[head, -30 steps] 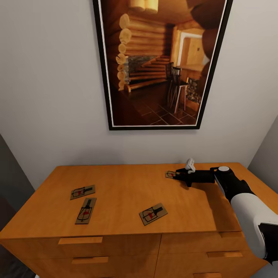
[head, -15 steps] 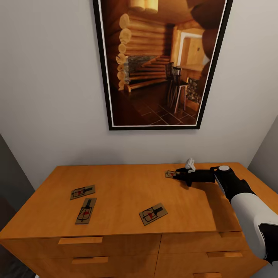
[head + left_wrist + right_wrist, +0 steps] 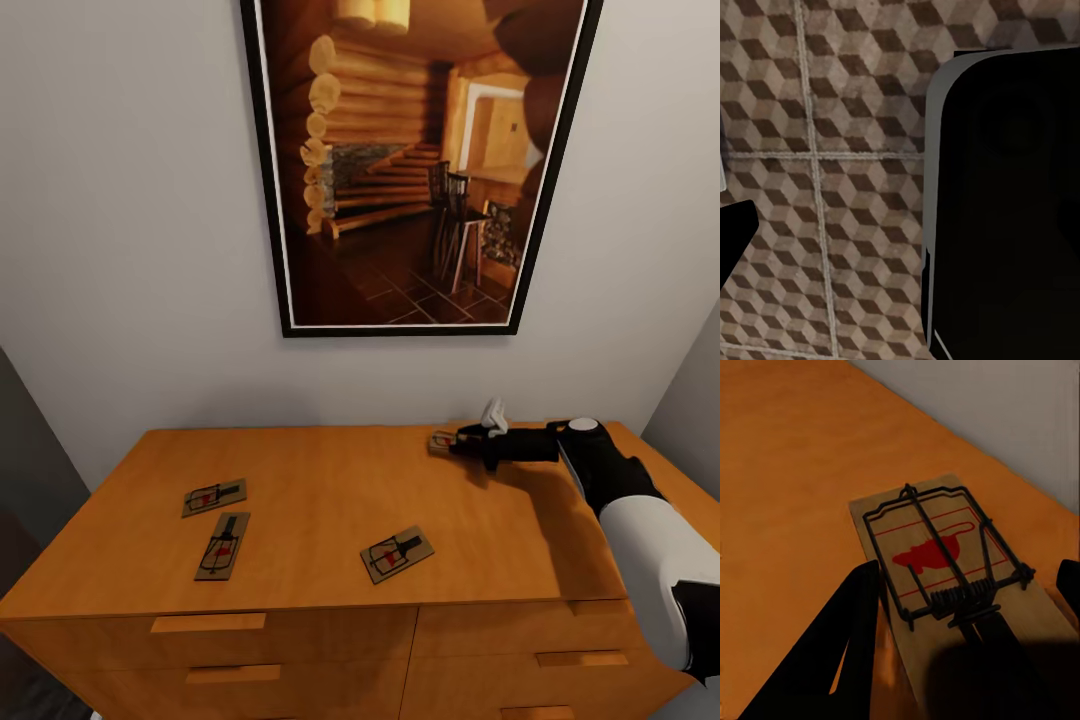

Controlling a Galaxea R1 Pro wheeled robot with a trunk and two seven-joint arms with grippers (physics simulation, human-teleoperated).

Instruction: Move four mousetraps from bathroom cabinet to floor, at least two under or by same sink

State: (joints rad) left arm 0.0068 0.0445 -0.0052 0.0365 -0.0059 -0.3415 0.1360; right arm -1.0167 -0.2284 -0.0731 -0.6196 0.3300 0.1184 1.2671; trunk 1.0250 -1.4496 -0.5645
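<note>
Three mousetraps (image 3: pixel 222 545) (image 3: pixel 213 495) (image 3: pixel 397 552) (image 3: pixel 442 441) lie on one cabinet (image 3: pixel 330 480), a fourth is held lifted in the right tool; one framed picture (image 3: pixel 410 160) hangs above the cabinet

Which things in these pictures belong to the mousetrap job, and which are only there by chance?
For the job:
- mousetrap in the right tool, lifted off the top
- three other mousetraps on the cabinet
- cabinet
- bathroom floor

Just there:
- framed picture on the wall
</note>
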